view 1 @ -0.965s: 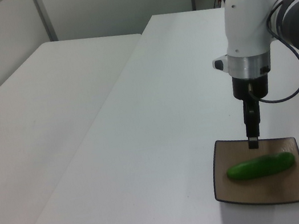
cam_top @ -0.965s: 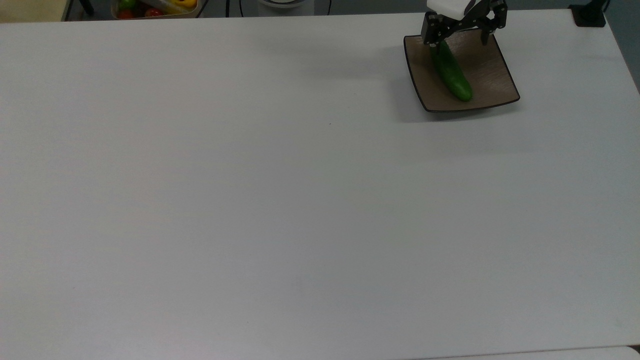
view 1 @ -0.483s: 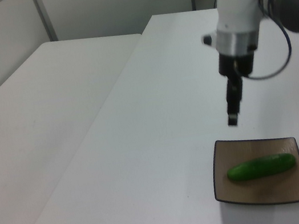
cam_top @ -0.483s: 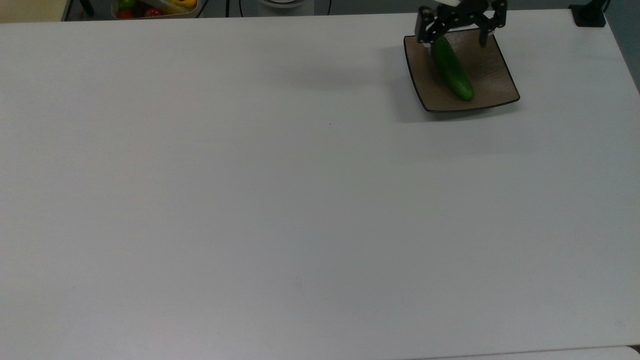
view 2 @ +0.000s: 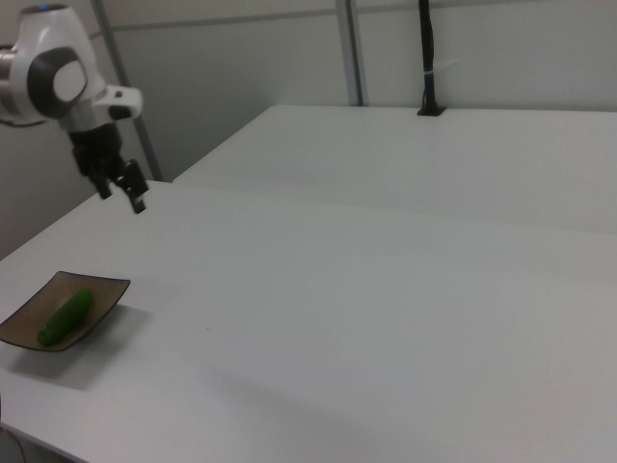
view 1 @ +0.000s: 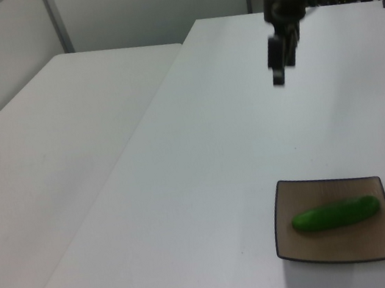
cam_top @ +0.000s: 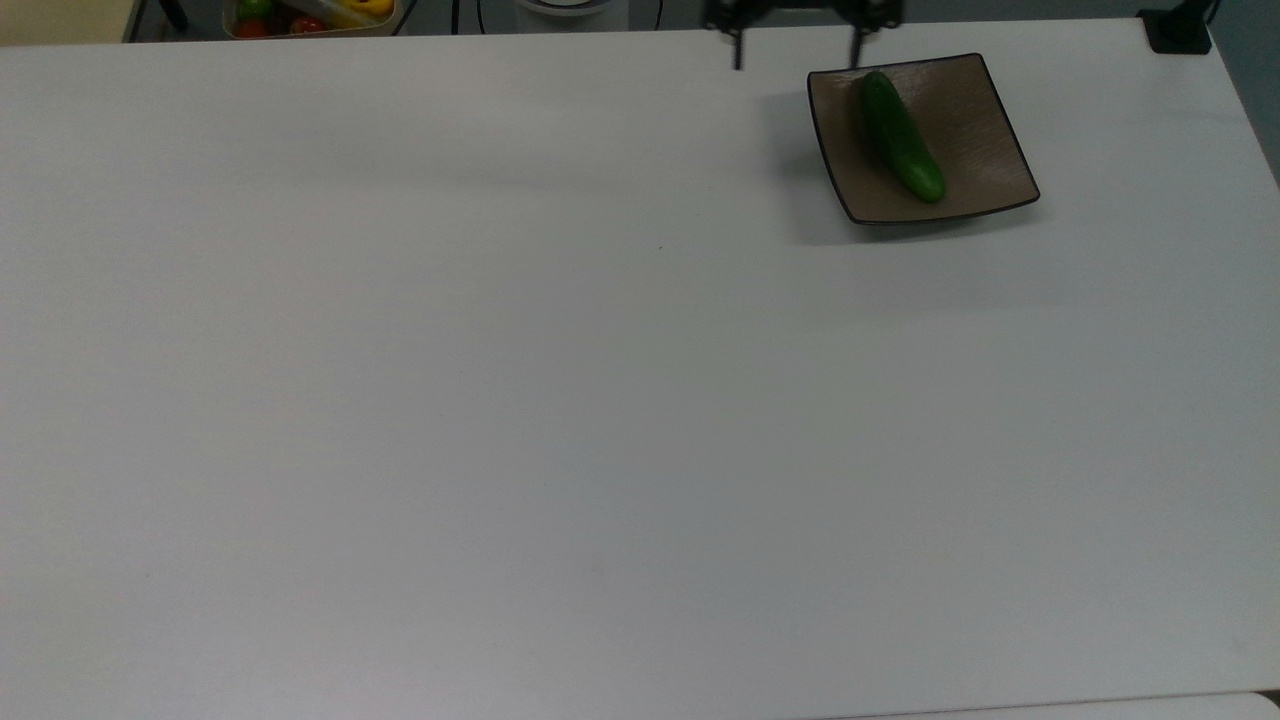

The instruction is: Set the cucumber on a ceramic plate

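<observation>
cucumber (cam_top: 902,137) lies on the ceramic plate (cam_top: 985,160); gripper (cam_top: 795,45), at its 10 o'clock, fingers spread, empty: retreat high, clear of the rim.

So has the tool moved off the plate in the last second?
Yes. The tool has risen and shifted toward the top view's left, clear of the ceramic plate, where the cucumber lies. Its fingers stand apart.
</observation>
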`<state>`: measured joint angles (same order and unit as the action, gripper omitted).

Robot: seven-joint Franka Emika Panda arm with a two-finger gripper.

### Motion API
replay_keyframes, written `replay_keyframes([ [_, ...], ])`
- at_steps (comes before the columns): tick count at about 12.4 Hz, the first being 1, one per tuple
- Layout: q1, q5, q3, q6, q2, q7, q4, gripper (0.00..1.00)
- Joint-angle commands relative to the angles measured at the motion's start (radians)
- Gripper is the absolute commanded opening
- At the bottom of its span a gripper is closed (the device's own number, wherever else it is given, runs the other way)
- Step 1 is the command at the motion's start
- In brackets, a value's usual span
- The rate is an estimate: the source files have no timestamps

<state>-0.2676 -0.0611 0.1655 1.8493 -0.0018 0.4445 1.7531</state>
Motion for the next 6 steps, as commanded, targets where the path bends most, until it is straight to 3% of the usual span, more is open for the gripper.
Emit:
replay_keyframes([
  [1, -0.013, 0.043, -0.112, -0.090, -0.050, 0.008, -0.029, 1.00],
  [4, 0.002, 0.056, -0.216, -0.182, -0.099, -0.105, -0.035, 1.00],
  [6, 0.057, 0.050, -0.219, -0.191, -0.110, -0.211, -0.035, 1.00],
])
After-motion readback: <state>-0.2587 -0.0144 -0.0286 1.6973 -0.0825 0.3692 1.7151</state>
